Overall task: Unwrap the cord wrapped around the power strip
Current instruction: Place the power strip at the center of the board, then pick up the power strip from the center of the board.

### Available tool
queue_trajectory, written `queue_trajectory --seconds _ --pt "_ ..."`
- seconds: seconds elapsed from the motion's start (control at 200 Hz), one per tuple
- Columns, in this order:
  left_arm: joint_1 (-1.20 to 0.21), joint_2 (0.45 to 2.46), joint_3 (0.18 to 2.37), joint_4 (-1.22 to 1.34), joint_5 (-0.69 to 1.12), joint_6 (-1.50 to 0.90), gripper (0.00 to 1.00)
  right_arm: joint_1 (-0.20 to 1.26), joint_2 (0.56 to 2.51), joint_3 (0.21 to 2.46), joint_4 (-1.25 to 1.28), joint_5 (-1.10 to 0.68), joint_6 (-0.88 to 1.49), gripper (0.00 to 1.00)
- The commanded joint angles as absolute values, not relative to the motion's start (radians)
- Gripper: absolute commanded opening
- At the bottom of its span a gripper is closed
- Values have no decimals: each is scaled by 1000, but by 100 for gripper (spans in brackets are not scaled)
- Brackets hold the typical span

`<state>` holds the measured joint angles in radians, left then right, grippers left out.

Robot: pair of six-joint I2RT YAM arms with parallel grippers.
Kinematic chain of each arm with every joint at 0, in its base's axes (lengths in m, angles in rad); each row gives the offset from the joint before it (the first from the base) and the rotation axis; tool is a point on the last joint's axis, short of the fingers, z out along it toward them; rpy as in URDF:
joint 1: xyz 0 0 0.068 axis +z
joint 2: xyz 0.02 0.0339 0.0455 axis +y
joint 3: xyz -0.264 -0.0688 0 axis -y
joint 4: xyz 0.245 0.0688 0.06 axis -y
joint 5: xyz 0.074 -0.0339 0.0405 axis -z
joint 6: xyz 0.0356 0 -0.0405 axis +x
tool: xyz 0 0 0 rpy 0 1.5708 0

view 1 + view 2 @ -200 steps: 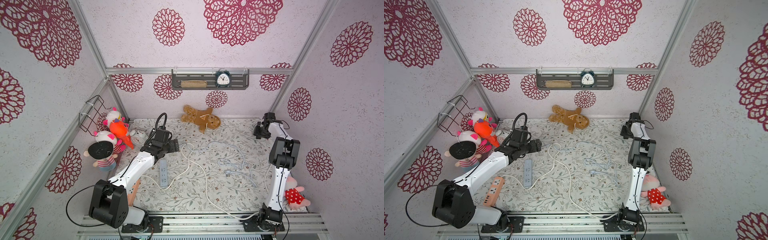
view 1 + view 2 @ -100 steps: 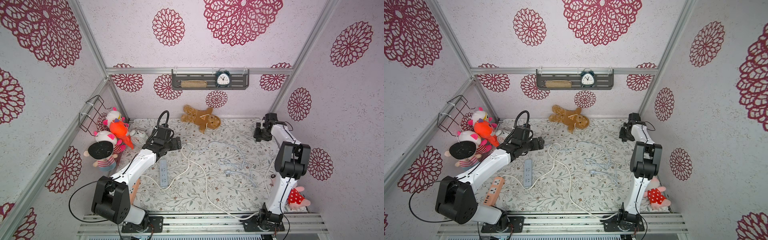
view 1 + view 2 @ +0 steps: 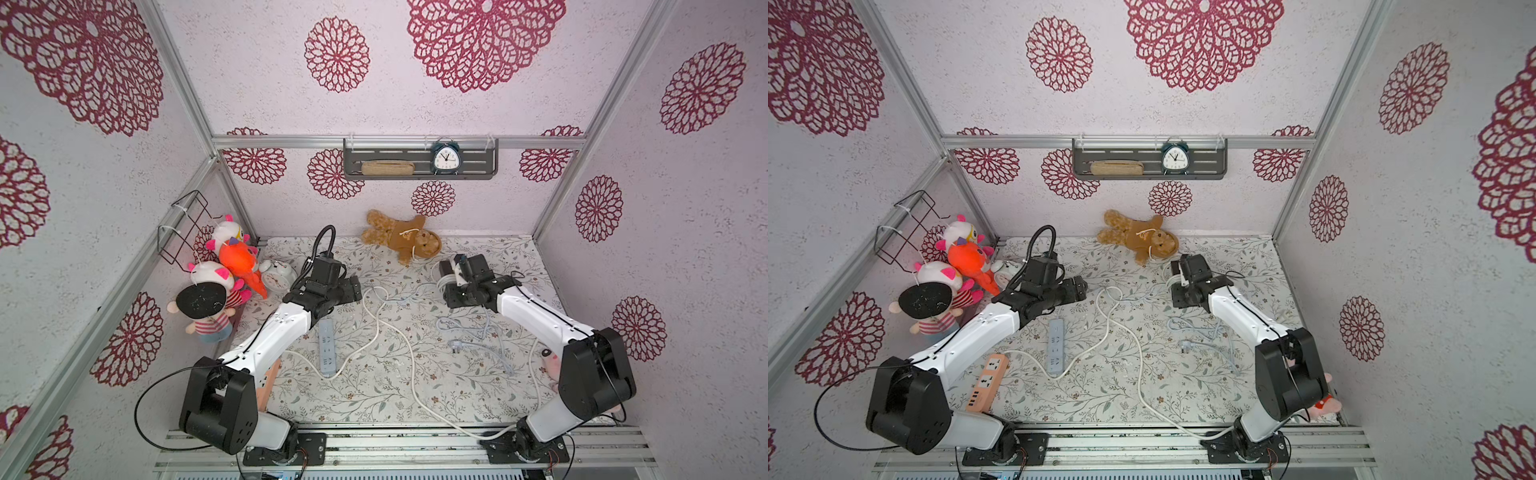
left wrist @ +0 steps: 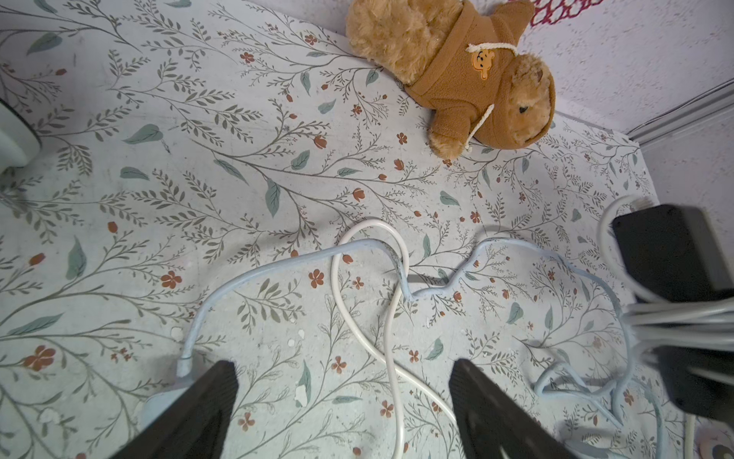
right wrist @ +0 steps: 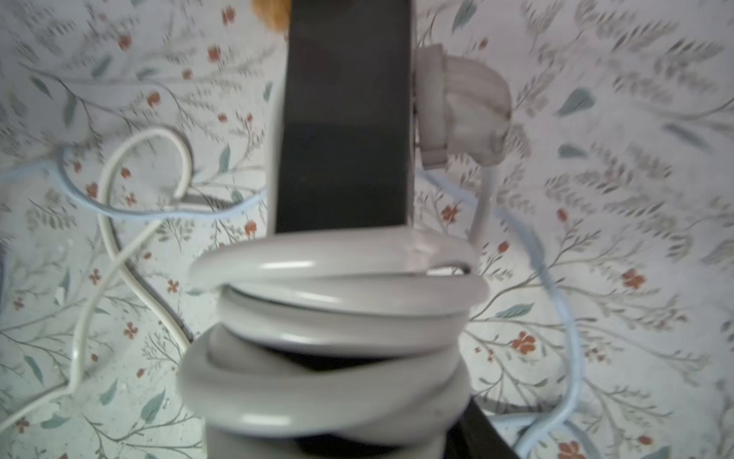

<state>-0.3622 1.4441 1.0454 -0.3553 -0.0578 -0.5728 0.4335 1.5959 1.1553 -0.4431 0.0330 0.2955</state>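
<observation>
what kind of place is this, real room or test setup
Likely a robot test cell dressed as a child's room: wallpapered panels in an aluminium frame, left arm and right arm mounted on a front rail, plush toys.

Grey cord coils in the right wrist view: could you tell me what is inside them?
A black power strip runs through the grey cord coils; its lower end is covered.

The floral worktop (image 3: 357, 395) carries a teddy bear (image 3: 401, 241), a blue power strip (image 3: 327, 345), an orange power strip (image 3: 987, 382), a white cord (image 4: 335, 274), a pale blue cable (image 4: 278, 263), an alarm clock (image 3: 276, 274) and, seemingly, a pink plush toy (image 3: 1327, 405).
</observation>
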Motion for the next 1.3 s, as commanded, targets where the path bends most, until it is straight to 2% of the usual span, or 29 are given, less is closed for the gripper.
queue_trajectory --seconds 0.0,0.09,0.275,0.34,0.555,0.715,0.8,0.966,1.141,1.296 --pt "-368 1443 1040 -314 -55 -592 88 472 1621 1168 -350 94 395 17" --pt "-368 1447 1034 -309 -51 -599 88 503 1657 1176 -359 98 420 22" --pt "-368 1460 1019 -299 -58 -595 88 518 1689 1221 -432 68 420 69" --pt "-368 1471 1018 -297 -48 -600 88 518 1675 1245 -472 60 407 77" --pt "-394 1535 1046 -266 39 -675 87 488 1574 1279 -509 23 381 79" --pt "-534 1650 1189 -334 -74 -892 87 366 1548 1278 -554 59 369 79" --pt "-634 1732 1279 -327 -113 -994 93 284 1525 1236 -543 83 379 79" --pt "-753 1865 1380 -215 -150 -1153 96 155 1468 1135 -491 70 371 79" --pt "-815 2005 1528 -318 -226 -1188 100 88 1434 1084 -451 47 331 81" --pt "-833 2104 1635 -413 -180 -1198 99 72 1434 1059 -428 35 298 82"
